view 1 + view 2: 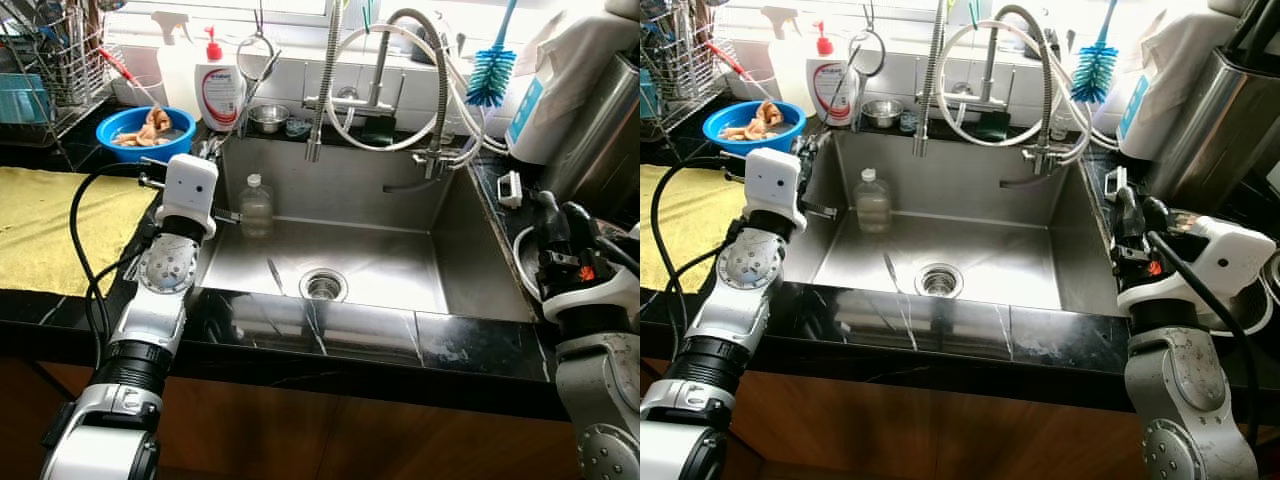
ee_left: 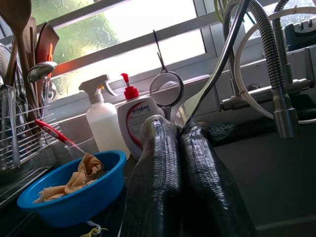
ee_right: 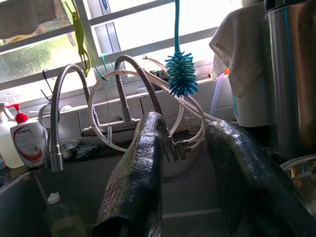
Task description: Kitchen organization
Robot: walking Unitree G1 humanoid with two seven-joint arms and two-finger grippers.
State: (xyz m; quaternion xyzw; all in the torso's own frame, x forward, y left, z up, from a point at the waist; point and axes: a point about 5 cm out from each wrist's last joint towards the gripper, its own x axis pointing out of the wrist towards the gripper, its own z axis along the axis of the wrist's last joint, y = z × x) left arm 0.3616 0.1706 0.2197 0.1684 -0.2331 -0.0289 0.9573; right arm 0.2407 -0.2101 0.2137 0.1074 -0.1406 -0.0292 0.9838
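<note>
We're at the sink (image 1: 480, 290), and little looks tidied yet. Our left gripper (image 2: 178, 143), at the sink's left rim, has its fingers clenched on a thin metal utensil handle (image 2: 217, 64) that rises between them. Our right gripper (image 3: 197, 163) waits at the sink's right edge, fingers spread and empty. Inside the sink a clear bottle (image 1: 255, 205) stands at the back-left corner, and a slim utensil (image 1: 274, 274) lies beside the drain (image 1: 323, 285). Behind the sink's left corner sit a blue bowl (image 1: 145, 132) of tan cloth and a pump bottle (image 2: 136, 123) reading "antabax". Judging by this, most sorting remains.
</note>
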